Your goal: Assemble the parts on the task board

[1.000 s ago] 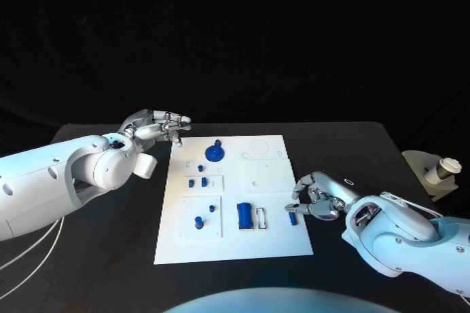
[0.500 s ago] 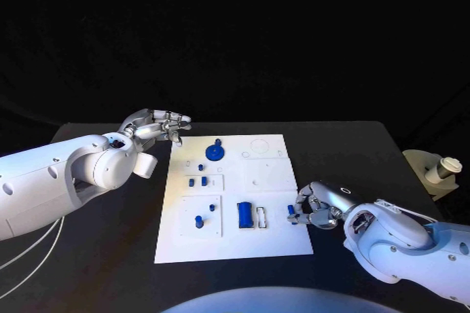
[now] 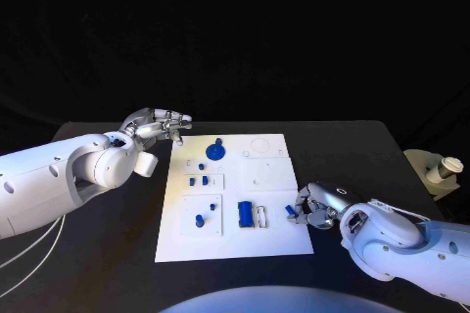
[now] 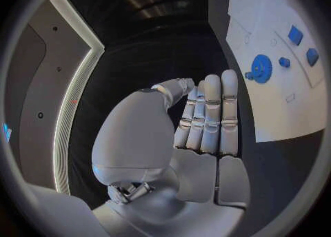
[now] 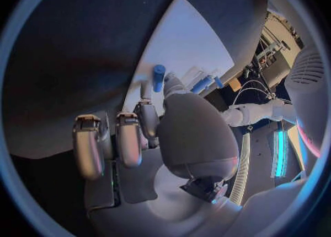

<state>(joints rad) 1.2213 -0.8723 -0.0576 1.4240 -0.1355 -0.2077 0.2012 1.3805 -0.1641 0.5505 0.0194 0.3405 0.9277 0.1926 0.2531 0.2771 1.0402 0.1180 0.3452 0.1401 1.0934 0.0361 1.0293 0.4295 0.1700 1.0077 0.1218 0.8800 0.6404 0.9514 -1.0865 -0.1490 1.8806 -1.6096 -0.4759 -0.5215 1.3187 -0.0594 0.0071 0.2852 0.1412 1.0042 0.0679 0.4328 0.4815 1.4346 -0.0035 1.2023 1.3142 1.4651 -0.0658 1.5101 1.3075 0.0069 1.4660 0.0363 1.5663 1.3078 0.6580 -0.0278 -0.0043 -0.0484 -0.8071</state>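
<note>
The right hand sits at the right edge of the white board, pinching a small blue peg between its fingertips; the right wrist view shows that peg poking up from the grasp. The left hand hovers off the board's far left corner above the worktop, fingers straight and together, holding nothing. On the board, a round blue disc sits near the far edge, small blue pieces stand in the middle-left panel, and a blue block lies beside a white frame. Judging from this, the job looks partway along: the held peg has no home yet, and other pieces may be waiting.
</note>
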